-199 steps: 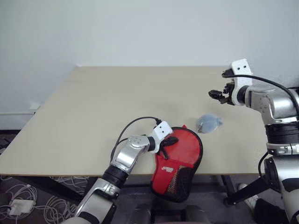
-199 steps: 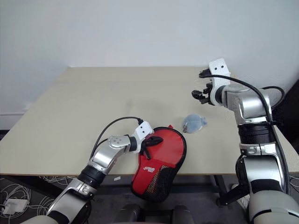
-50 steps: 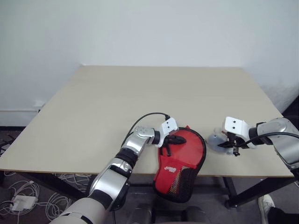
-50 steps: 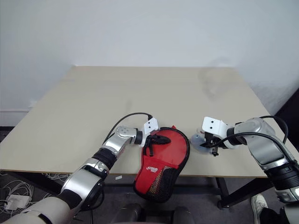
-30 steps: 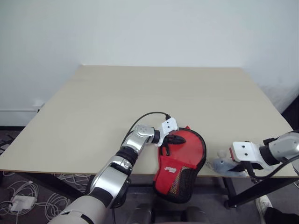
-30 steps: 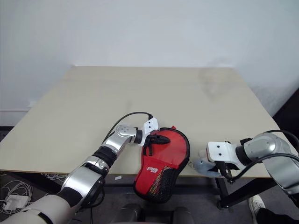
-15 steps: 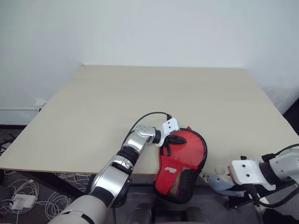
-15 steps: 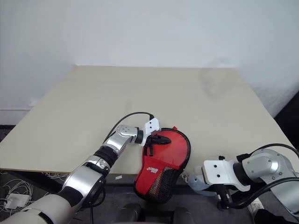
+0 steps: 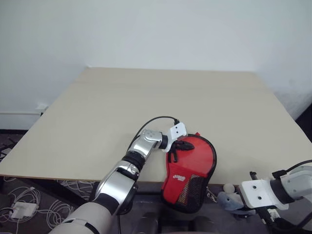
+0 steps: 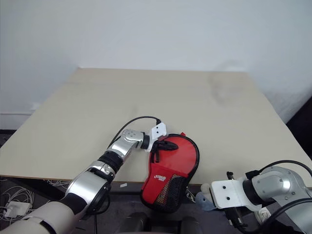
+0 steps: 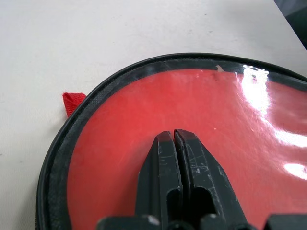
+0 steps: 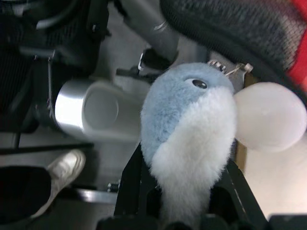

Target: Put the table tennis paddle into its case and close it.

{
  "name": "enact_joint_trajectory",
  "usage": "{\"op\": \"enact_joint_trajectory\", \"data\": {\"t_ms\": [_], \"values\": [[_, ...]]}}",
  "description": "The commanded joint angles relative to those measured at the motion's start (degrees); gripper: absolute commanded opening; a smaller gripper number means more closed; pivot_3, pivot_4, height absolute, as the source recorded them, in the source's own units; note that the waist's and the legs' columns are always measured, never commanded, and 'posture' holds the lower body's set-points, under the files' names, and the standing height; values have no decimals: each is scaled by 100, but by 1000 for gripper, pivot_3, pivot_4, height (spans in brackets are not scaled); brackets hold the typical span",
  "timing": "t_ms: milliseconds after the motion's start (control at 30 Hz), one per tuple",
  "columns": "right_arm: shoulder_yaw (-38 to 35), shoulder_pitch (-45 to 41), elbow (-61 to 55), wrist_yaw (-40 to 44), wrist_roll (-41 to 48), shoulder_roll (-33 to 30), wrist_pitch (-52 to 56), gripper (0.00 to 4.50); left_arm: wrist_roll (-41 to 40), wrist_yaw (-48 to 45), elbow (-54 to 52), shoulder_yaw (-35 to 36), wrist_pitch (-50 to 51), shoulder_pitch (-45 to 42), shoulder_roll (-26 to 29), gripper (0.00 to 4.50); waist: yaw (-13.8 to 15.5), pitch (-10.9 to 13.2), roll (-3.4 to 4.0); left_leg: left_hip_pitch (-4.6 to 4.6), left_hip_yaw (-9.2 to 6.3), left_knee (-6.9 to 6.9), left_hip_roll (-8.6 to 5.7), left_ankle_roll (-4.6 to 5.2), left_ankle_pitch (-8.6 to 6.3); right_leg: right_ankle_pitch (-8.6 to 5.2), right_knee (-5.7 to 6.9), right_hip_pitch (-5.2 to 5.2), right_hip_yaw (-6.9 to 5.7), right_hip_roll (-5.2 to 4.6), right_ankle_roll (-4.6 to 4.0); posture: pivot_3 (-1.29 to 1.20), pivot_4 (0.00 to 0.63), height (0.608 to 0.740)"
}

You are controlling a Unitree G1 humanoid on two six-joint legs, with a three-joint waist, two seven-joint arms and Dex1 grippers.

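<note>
The case (image 9: 193,158) is a red paddle-shaped pouch with a black zipper rim. It lies at the table's front edge, and its black mesh end (image 9: 189,191) hangs over that edge. My left gripper (image 9: 178,146) is shut, and its fingertips rest on the case's glossy red face (image 11: 120,120). The table tennis paddle is hidden. My right gripper (image 12: 187,167) is out past the front edge, right of the case. It is shut on a fluffy blue and white plush toy (image 12: 187,120) that has a white ball (image 12: 268,117) attached.
The beige table (image 9: 146,97) stretches away behind the case. A small red fabric tab (image 11: 72,101) sticks out from the case's rim. Cables (image 9: 19,207) lie on the floor at the left. A white shoe (image 12: 57,167) and metal table legs (image 12: 86,110) show under the table.
My right gripper has carried the plush toy off the table's front right edge, down and back toward me. The left gripper and the case have stayed put.
</note>
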Motion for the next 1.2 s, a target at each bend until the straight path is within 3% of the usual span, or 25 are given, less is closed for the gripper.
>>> {"op": "enact_joint_trajectory", "data": {"t_ms": [33,367,700,900,933,1033,1067,1200], "values": [[-221,255,-110,358,79,-257,-334,449,284,-6,252,-125,109,21,102,0,0,0,0,0,0,2,0,1,-1,0,0,1,0,0,1,0,0,734],[-254,662,-337,578,13,-372,-1155,449,291,14,299,-106,105,-16,91,0,-3,1,-5,3,-1,35,1,8,-20,-4,-2,9,-3,0,7,0,0,734],[-299,332,-456,599,521,-292,-835,449,284,117,296,-74,139,-3,89,0,-3,1,-7,1,-1,61,5,8,-39,-5,-1,15,-2,1,9,0,0,734],[-333,-344,-312,684,1472,-219,61,2582,182,103,170,30,271,9,81,0,-5,2,-11,1,-2,63,7,9,-39,-5,0,16,-3,2,9,0,0,734],[-339,-513,-287,680,1694,-192,255,2962,175,128,125,47,272,15,93,180,-8,3,-12,2,-3,63,8,9,-39,-5,0,16,-3,2,9,0,0,734],[-353,-1186,-79,593,2392,-41,911,4020,45,-33,-262,132,441,70,160,885,-15,5,-16,2,-3,62,11,9,-39,-4,1,15,-2,3,8,0,0,734],[-316,-1431,18,538,2497,16,1077,4449,-13,-95,-471,165,501,115,206,1305,-18,5,-16,1,-2,62,12,9,-39,-4,2,14,-1,4,8,0,0,734],[-108,-2494,641,234,2764,386,1713,4500,-84,-10,-1508,257,501,343,505,2760,-38,14,-24,-9,-3,57,18,10,-38,-1,5,5,3,3,4,0,0,734]]}}
